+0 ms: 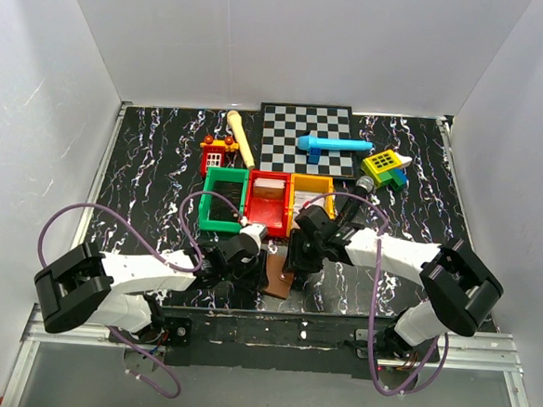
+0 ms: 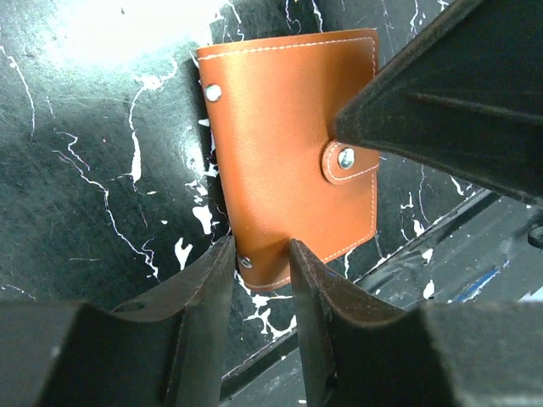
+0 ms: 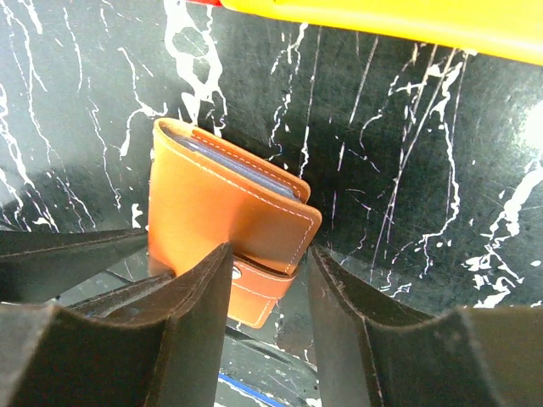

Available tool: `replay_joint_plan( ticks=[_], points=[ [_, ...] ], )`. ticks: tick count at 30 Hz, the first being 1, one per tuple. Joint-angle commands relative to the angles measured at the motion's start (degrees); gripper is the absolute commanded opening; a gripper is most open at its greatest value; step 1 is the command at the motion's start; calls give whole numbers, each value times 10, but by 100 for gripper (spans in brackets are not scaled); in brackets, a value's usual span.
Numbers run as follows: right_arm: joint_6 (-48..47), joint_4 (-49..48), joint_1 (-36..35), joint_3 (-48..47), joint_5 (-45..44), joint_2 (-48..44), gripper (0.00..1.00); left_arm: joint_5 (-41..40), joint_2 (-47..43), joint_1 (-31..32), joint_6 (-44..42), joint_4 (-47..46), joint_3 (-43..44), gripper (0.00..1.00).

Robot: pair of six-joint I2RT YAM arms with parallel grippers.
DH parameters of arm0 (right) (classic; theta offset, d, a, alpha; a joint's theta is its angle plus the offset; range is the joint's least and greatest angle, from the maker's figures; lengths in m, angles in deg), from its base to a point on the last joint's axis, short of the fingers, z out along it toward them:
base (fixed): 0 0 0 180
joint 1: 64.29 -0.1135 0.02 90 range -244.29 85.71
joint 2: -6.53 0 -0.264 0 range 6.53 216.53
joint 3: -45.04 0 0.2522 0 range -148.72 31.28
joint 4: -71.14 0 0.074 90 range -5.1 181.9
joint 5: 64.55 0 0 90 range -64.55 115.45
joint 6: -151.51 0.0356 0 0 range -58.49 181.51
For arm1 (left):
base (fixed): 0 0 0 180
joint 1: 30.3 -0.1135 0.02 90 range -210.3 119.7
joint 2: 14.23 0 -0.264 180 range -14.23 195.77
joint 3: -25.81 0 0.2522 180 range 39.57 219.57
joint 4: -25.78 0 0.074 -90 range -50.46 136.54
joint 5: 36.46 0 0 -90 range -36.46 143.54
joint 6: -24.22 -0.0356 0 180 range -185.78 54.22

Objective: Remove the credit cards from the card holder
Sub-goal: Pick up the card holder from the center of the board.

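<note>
The card holder (image 1: 278,280), a flat brown leather-like wallet, lies shut on the black marbled table near the front edge, between my two grippers. In the left wrist view its snap tab (image 2: 344,158) is fastened, and my left gripper (image 2: 261,250) straddles the card holder's (image 2: 288,144) lower corner with a narrow gap; I cannot tell if the fingers (image 2: 208,292) press it. My right gripper (image 3: 270,254) is open around the tab end of the card holder (image 3: 212,212). Pale blue-grey inner panels (image 3: 246,172) show at its edge. No credit cards are visible.
Green (image 1: 223,200), red (image 1: 268,203) and yellow (image 1: 311,199) bins stand in a row just behind the grippers. Farther back are a chessboard (image 1: 309,136) with a blue toy (image 1: 331,145), a wooden stick (image 1: 242,136) and coloured block toys (image 1: 386,165). The table's front rail (image 2: 424,254) is close.
</note>
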Motion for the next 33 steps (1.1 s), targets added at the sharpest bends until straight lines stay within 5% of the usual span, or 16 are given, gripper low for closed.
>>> replay_joint_plan(
  ticks=[1,14,20,33],
  points=[
    [-33,27,1,-37,-5,8,47,1,-34,1,7,-14,-12,31],
    [-45,75,1,-48,-33,1,56,-18,-43,1,17,-2,-19,35],
    [-23,45,9,-18,-28,-13,58,-42,-37,1,16,13,-4,39],
    [12,-72,29,31,34,1,54,-30,5,1,19,17,5,29]
  ],
)
